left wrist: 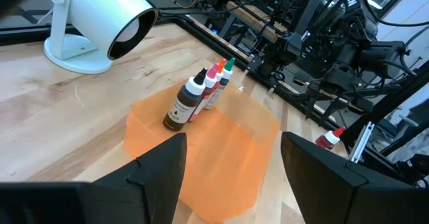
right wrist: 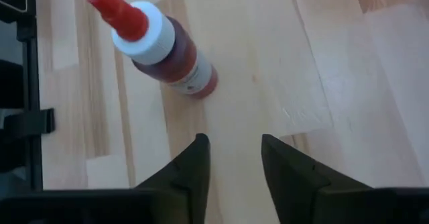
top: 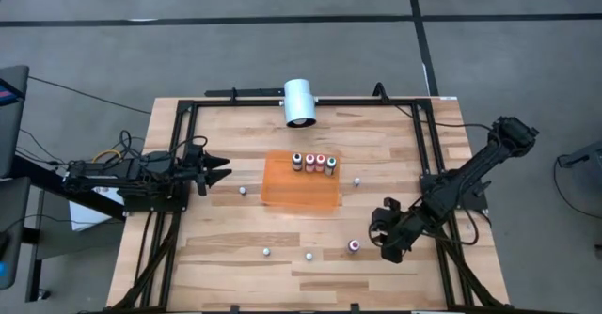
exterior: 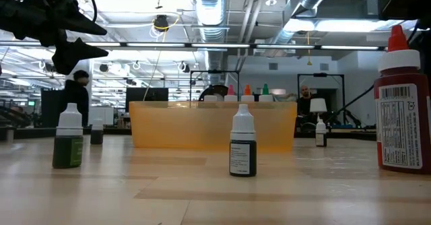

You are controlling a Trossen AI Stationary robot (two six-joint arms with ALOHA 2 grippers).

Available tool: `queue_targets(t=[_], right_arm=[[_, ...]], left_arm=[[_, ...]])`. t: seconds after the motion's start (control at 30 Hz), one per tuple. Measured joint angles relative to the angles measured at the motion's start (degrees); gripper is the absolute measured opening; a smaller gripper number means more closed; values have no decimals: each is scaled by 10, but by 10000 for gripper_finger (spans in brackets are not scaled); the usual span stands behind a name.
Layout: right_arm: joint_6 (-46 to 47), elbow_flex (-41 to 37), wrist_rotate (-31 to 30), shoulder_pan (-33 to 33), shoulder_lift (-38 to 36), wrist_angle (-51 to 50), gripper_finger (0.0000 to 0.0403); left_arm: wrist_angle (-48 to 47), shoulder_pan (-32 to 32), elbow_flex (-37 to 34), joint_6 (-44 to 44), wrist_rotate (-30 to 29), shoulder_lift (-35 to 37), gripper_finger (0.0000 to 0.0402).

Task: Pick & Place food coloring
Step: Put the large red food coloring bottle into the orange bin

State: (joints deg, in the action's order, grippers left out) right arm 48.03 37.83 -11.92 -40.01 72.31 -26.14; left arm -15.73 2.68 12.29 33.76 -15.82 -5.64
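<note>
In the low view the orange tray (exterior: 212,125) hides all but the coloured tips of the bottles standing in it, and the red bottle (exterior: 402,104) at the picture's right is cut off at the frame edge. From above, four bottles (top: 313,163) stand in a row along the tray's far edge, while loose ones sit on the bare desk (top: 235,248): one near the left arm (top: 243,190), one just off the tray's right side (top: 356,180), two near the front edge (top: 266,252) (top: 308,256); their colours are too small to tell there. The right gripper (right wrist: 233,158) hovers low with its fingers apart, just short of the red bottle, not touching it, close to the desk's right rail. The left gripper (left wrist: 231,167) waits at the left edge, fingers spread wide, facing the tray with open wood between. A white cylinder (top: 300,102) sits at the far edge.
</note>
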Motion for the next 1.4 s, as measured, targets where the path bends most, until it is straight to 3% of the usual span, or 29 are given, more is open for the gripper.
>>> queue_targets(t=[0.23,0.67,0.9,1.4], right_arm=[[6,-18,0,4,0,25,187],[1,-19,4,27,0,26,248],[-50,-20,0,13,0,91,256],[-76,-20,0,19,1,127,256]], left_arm=[[0,0,0,1,0,0,235],[0,0,0,1,0,0,235],[0,0,0,1,0,0,235],[0,0,0,1,0,0,235]])
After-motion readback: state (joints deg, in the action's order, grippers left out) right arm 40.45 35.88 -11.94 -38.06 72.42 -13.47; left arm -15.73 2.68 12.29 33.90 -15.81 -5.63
